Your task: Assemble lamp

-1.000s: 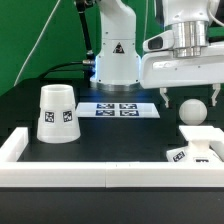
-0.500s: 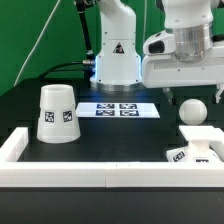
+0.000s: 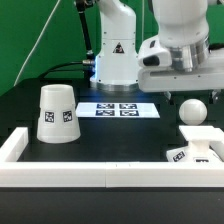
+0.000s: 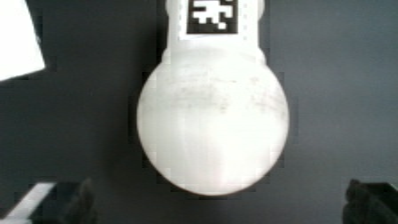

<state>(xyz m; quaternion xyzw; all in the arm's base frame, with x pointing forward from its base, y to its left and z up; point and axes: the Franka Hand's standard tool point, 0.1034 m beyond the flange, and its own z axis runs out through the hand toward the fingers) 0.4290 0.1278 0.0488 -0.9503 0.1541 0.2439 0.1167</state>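
The white bulb [image 3: 192,110] lies on the black table at the exterior view's right, its ball head facing the camera. In the wrist view the bulb [image 4: 214,115] fills the middle, with a square tag [image 4: 217,18] on its stem. My gripper [image 4: 217,205] is open and empty, and its dark fingertips [image 4: 59,200] stand wide apart on either side of the ball end. In the exterior view the gripper [image 3: 185,86] hangs just above the bulb. The blocky base [image 3: 200,143] sits in front of the bulb. The cone shade [image 3: 57,113] stands at the left.
The marker board [image 3: 120,109] lies flat in the middle, in front of the arm's pedestal. A long white rail [image 3: 90,175] borders the table's front and left side. A white edge [image 4: 18,45] shows beside the bulb in the wrist view.
The arm's hand has turned in place above the bulb. The bulb, base and shade have not moved.
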